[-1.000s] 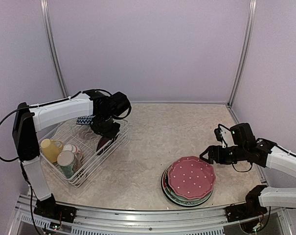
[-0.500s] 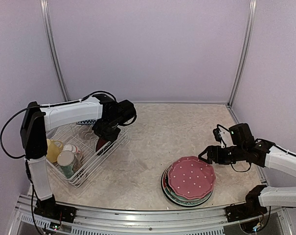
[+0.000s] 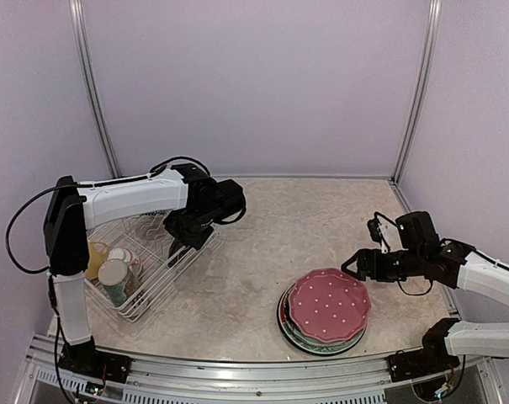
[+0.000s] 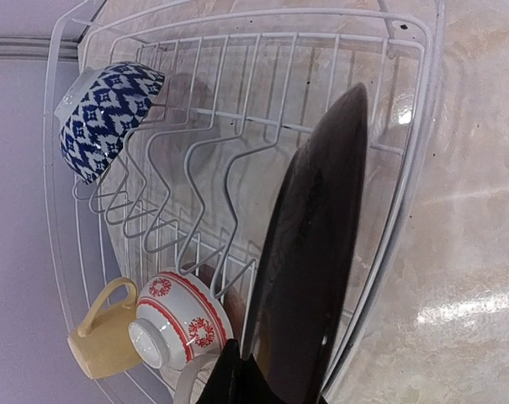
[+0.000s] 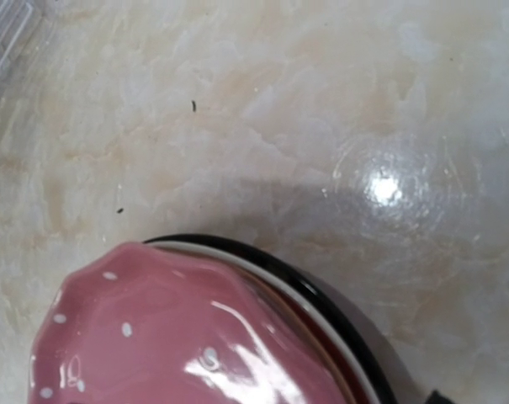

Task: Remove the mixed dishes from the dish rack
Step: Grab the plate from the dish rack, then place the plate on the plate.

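The white wire dish rack [image 3: 150, 296] stands at the left. A dark plate [image 4: 317, 244] stands on edge along its right side, and my left gripper [image 4: 241, 364] is shut on that plate's upper rim; from above, the left gripper [image 3: 182, 241] sits over the rack. Still in the rack are a blue patterned bowl [image 4: 111, 118], a red-and-white bowl [image 4: 174, 324], a yellow mug [image 3: 91, 257] and a cream mug [image 3: 115, 279]. A pink polka-dot plate [image 3: 328, 305] tops a stack on the table. My right gripper [image 3: 352, 265] hovers open just beyond that stack, holding nothing.
Upright wire tines [image 4: 195, 194] fill the rack's middle, left of the dark plate. Under the pink plate lie a white-rimmed and a black plate [image 5: 347, 316]. Bare marbled table [image 3: 279, 227] lies between rack and stack. Purple walls enclose the back and both sides.
My left arm has turned its gripper over the rack and its jaws have closed onto the dark plate's rim. The right arm has barely shifted.
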`<state>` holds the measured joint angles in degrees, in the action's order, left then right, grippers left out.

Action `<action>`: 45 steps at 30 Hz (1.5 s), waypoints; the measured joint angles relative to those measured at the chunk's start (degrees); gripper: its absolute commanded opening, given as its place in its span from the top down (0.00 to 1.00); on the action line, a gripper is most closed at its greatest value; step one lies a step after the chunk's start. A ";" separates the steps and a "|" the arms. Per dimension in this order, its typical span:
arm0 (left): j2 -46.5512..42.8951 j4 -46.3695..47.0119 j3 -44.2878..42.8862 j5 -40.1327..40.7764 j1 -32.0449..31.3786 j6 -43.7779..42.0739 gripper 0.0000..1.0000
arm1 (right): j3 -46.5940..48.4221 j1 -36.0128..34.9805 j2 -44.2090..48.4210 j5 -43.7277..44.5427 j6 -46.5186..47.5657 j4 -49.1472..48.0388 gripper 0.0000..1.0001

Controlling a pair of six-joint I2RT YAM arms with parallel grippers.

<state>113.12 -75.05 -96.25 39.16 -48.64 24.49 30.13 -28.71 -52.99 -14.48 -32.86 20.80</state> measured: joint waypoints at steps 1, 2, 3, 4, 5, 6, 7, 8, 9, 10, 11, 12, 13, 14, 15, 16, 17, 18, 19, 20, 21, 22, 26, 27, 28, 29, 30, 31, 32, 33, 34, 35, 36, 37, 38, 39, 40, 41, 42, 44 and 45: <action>0.00 -0.44 -0.44 0.11 -0.13 0.22 0.95 | 0.00 0.00 0.31 -0.04 -0.09 -0.04 0.15; 0.00 -0.68 -0.70 0.17 -0.20 0.37 0.96 | 0.00 -0.02 0.46 -0.04 -0.17 -0.09 0.15; 0.00 -0.92 -0.92 0.24 -0.24 0.55 0.96 | 0.00 -0.02 0.63 -0.07 -0.26 -0.13 0.15; 0.00 -1.27 -1.31 0.31 -0.33 0.72 0.97 | 0.00 -0.02 0.76 -0.07 -0.31 -0.15 0.15; 0.00 -1.55 -1.70 0.39 -0.44 0.87 0.97 | 0.00 0.00 0.85 -0.07 -0.42 -0.15 0.15; 0.00 -1.79 -2.12 0.55 -0.55 1.05 0.98 | 0.00 0.00 0.92 -0.07 -0.46 -0.15 0.15; 0.00 -2.05 -2.58 0.74 -0.68 1.18 0.98 | 0.00 -0.02 0.94 -0.07 -0.50 -0.15 0.15; -0.02 -2.14 -2.99 1.01 -0.85 1.38 0.98 | 0.00 0.00 0.98 -0.07 -0.52 -0.15 0.14; -0.02 -2.36 -3.50 1.22 -0.96 1.49 0.98 | 0.00 -0.02 1.03 -0.07 -0.61 -0.15 0.14; -0.02 -2.60 -4.17 1.62 -1.22 1.84 0.99 | 0.00 0.00 1.05 -0.07 -0.63 -0.17 0.14; -0.02 -2.75 -4.66 1.92 -1.36 2.05 0.99 | 0.00 0.00 1.05 -0.07 -0.66 -0.17 0.14; -0.09 -2.97 -5.38 2.40 -1.62 2.34 0.99 | 0.00 0.00 1.05 -0.07 -0.66 -0.17 0.15; -0.13 -2.99 -5.70 2.69 -1.73 2.51 1.00 | 0.00 0.00 1.05 -0.07 -0.63 -0.17 0.14; -0.22 -3.15 -6.43 3.10 -1.95 2.73 1.00 | 0.00 0.00 1.03 -0.07 -0.63 -0.22 0.15; -0.37 -3.23 -7.10 3.50 -2.08 3.04 1.00 | 0.00 0.00 0.96 -0.04 -0.59 -0.28 0.14; -0.70 -3.28 -7.69 3.78 -2.19 3.39 1.00 | 0.00 0.00 0.83 -0.07 -0.57 -0.42 0.15; -1.16 -3.28 -8.22 4.22 -2.23 3.89 1.00 | 0.02 0.00 0.59 -0.04 -0.48 -0.57 0.14; -1.84 -3.08 -8.74 4.68 -2.23 4.42 1.00 | 0.02 0.00 0.31 -0.07 -0.39 -0.68 0.14; -2.58 -3.02 -9.40 5.18 -2.23 4.85 1.00 | 0.02 0.00 0.02 -0.04 -0.35 -0.81 0.14; -3.28 -2.91 -9.92 5.49 -2.23 5.11 1.00 | 0.02 0.00 -0.15 -0.07 -0.28 -0.90 0.14; -4.20 -2.91 -10.56 5.90 -2.21 5.27 1.00 | 0.02 -0.02 -0.33 -0.07 -0.20 -0.98 0.14; -5.20 -2.91 -11.13 6.19 -2.19 5.31 1.00 | 0.02 -0.02 -0.42 -0.07 -0.17 -1.03 0.14; -9.51 -2.84 -12.83 6.05 -2.47 4.85 1.00 | 0.02 -0.02 -0.44 -0.04 0.02 -1.22 0.14; -10.49 -2.75 -12.92 5.77 -2.56 4.63 1.00 | 0.02 -0.02 -0.44 -0.04 0.07 -1.31 0.14; -11.72 -2.82 -12.92 4.98 -2.58 4.17 1.00 | 0.02 0.00 -0.44 -0.04 0.13 -1.38 0.14; -13.03 -2.82 -12.83 3.89 -2.58 3.58 1.00 | 0.02 -0.02 -0.44 -0.04 0.20 -1.44 0.14; -14.56 -2.51 -12.46 2.51 -2.56 3.02 1.00 | 0.02 -0.02 -0.44 -0.02 0.22 -1.49 0.14; -16.37 -1.60 -11.61 0.70 -2.47 2.32 1.00 | 0.02 0.00 -0.44 0.00 0.22 -1.51 0.14; -18.16 -0.11 -10.34 -1.49 -2.23 1.92 1.00 | 0.02 -0.02 -0.44 0.07 0.22 -1.57 0.14; -21.09 2.54 -8.13 -5.57 -1.53 1.27 1.00 | 0.02 -0.02 -0.44 0.15 0.22 -1.73 0.14; -23.69 5.01 -6.05 -9.57 -0.70 0.96 1.00 | 0.02 0.00 -0.44 0.24 0.22 -1.88 0.14; -26.08 7.58 -3.82 -13.66 0.35 0.85 1.00 | 0.02 0.00 -0.44 0.28 0.20 -2.01 0.14; -29.83 12.22 0.24 -20.85 2.84 1.22 1.00 | 0.02 -0.02 -0.42 0.46 0.17 -2.21 0.14; -33.14 16.37 4.11 -27.56 5.62 2.03 1.00 | 0.02 0.00 -0.35 0.61 0.15 -2.32 0.14; -35.76 19.87 7.43 -32.89 8.04 2.93 1.00 | 0.02 0.00 -0.24 0.83 0.04 -2.47 0.14; -38.58 24.33 11.58 -39.71 11.13 4.39 1.00 | 0.04 0.00 -0.02 1.16 -0.09 -2.60 0.14; -40.57 27.87 14.75 -45.07 13.55 6.16 1.00 | 0.04 0.00 0.22 1.51 -0.24 -2.75 0.13; -41.64 30.58 16.87 -49.51 15.12 7.32 1.00 | 0.09 0.00 0.72 1.95 -0.44 -2.95 0.13; -41.88 32.72 18.03 -53.00 15.78 8.33 1.00 | 0.11 0.00 1.09 2.29 -0.52 -3.19 0.13; -40.89 36.65 18.97 -59.76 15.76 9.77 1.00 | 0.33 0.00 1.99 3.26 -0.92 -3.87 0.12; -40.17 37.92 19.08 -61.92 15.58 10.14 1.00 | 0.39 0.00 2.29 3.61 -1.09 -4.31 0.12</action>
<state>72.95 -37.12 -77.17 -22.76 -33.06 34.63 30.52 -28.71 -50.70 -10.87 -33.95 16.49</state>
